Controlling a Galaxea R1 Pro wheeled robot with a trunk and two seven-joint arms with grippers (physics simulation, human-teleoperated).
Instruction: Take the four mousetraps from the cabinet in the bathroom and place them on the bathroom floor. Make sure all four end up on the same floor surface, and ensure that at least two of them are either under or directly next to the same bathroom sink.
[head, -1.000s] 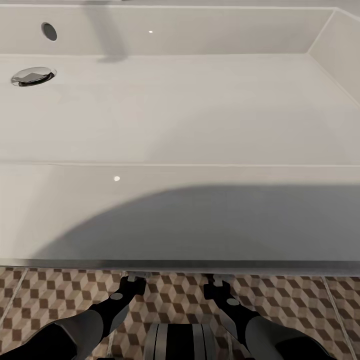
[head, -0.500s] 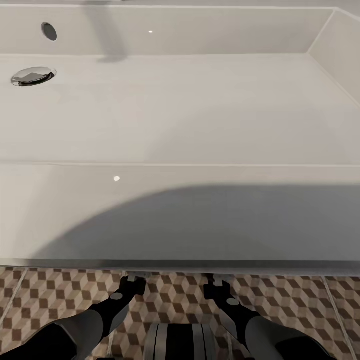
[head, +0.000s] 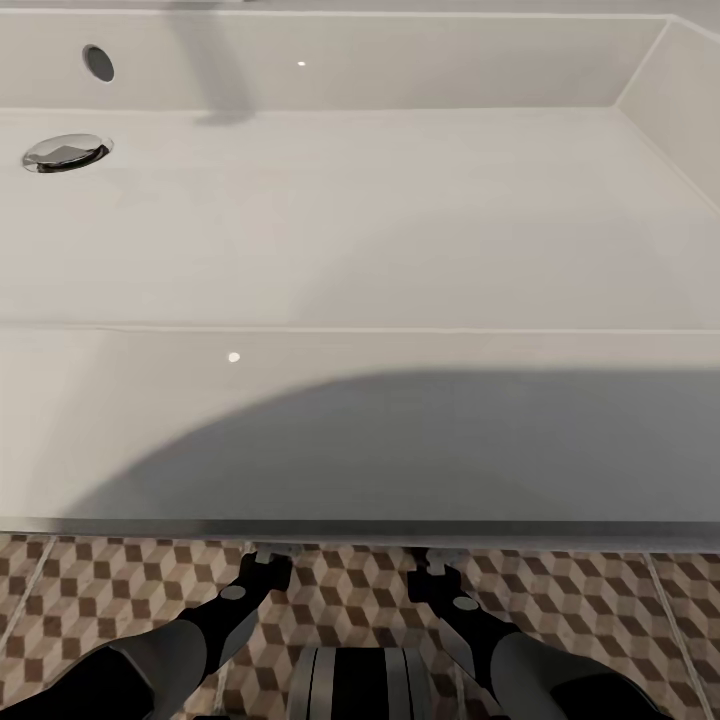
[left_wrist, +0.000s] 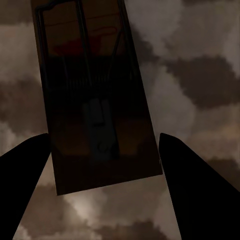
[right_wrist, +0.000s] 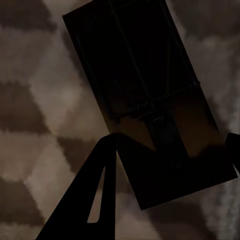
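In the left wrist view a mousetrap, a tan board with dark wire and a red mark, is held just above the cube-patterned bathroom floor. My left gripper is shut on it, fingertips against its two long edges. A second mousetrap sits just over the same floor, with my right gripper shut on its lower end at a slight skew. In the head view both arms reach under the front edge of the white sink, which hides the fingertips. The cabinet is out of view.
The wide white sink basin spans the head view, its chrome drain at the far left. A strip of patterned floor shows below the sink's front edge, around my arms and trunk. It is dark under the sink.
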